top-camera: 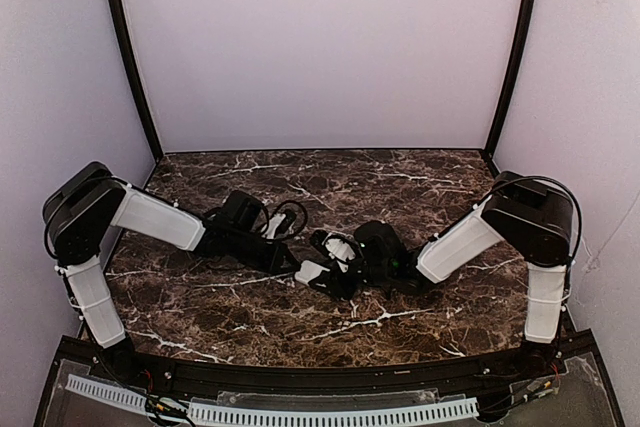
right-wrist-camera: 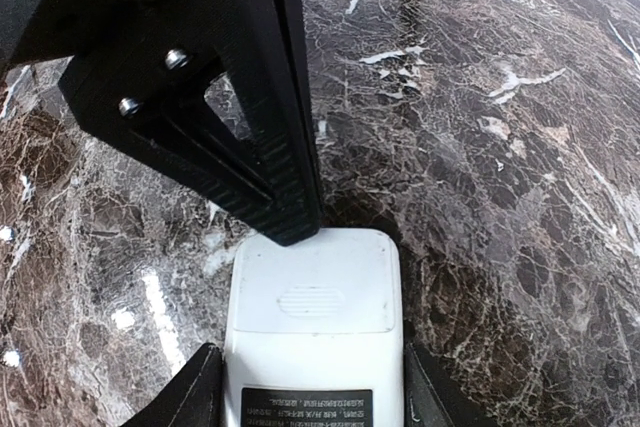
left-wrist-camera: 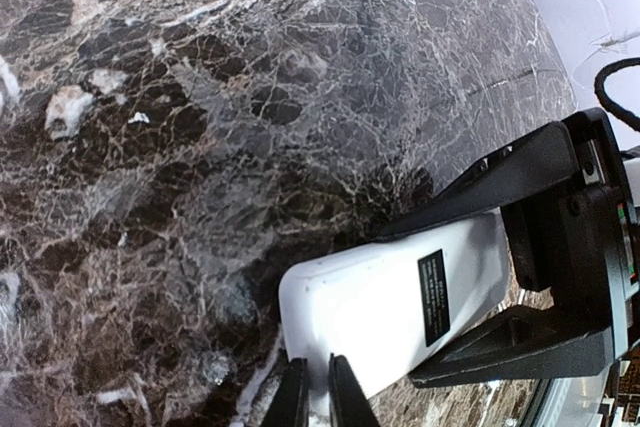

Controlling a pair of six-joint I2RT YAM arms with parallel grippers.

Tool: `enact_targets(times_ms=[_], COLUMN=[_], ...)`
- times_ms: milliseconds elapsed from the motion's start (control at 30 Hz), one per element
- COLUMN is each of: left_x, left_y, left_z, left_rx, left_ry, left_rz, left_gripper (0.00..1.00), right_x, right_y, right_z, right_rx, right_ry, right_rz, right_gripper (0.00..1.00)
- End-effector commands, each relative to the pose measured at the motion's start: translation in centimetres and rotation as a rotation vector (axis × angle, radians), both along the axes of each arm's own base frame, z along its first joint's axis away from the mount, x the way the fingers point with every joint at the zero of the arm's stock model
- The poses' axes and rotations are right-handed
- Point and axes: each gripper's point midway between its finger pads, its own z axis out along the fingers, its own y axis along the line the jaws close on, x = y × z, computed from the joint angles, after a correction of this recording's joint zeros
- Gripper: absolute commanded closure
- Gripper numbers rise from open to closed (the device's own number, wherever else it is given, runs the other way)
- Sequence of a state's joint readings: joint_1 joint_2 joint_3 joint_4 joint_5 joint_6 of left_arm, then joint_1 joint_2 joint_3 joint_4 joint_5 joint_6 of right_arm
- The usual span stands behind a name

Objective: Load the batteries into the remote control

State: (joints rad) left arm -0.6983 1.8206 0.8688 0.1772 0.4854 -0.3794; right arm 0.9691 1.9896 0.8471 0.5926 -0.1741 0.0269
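Note:
The remote control (top-camera: 312,270) lies back up at the table's middle, its plain white back and black label showing. My right gripper (right-wrist-camera: 312,402) is shut on it, one finger (right-wrist-camera: 190,392) against each long side. The ribbed battery cover (right-wrist-camera: 315,299) sits closed on the remote's free end. My left gripper (left-wrist-camera: 312,392) is shut, with its fingertips at the end edge of the remote (left-wrist-camera: 400,307). In the right wrist view the left gripper (right-wrist-camera: 290,232) touches the cover's far edge. No batteries are in view.
The dark marble table (top-camera: 400,177) stretches behind and beside both arms. Purple walls enclose it at the back and sides. The two arms meet at the middle, their cables looping near the left wrist (top-camera: 285,217).

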Motion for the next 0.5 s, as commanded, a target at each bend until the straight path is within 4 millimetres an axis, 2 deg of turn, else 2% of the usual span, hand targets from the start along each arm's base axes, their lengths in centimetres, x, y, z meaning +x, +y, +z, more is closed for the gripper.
enact_targets(times_ms=[0,100,167,200,400,467], left_x=[-3.4,-4.2,-3.9,-3.4,1.1,2.4], left_y=[-0.3,-0.9,-0.8,-0.5,1.6,2.0], left_z=[-2.9,-2.9,-2.7,-2.4,1.2,2.8], left_rx=[0.043,0.039,0.040,0.035,0.012,0.024], left_ry=[0.103,0.115,0.109,0.097,-0.040,-0.116], left_rz=[-0.077,-0.111,-0.097,-0.080,0.023,0.034], left_gripper=[0.97,0.94,0.80,0.71,0.43,0.34], right_x=[-1.2,-1.3,-1.4,-1.5,-2.1,-2.3], right_y=[-3.3,-3.1,-3.0,-3.0,-3.6,-3.7], right_z=[-5.9,-5.8,-5.5,-5.3,-3.4,-2.3], right_rx=[-0.208,-0.201,-0.195,-0.194,-0.164,-0.145], right_ry=[0.081,0.085,0.087,0.089,0.075,0.058], right_rz=[-0.026,-0.018,-0.011,-0.009,0.017,0.034], right_gripper=[0.88,0.84,0.71,0.66,0.48,0.38])
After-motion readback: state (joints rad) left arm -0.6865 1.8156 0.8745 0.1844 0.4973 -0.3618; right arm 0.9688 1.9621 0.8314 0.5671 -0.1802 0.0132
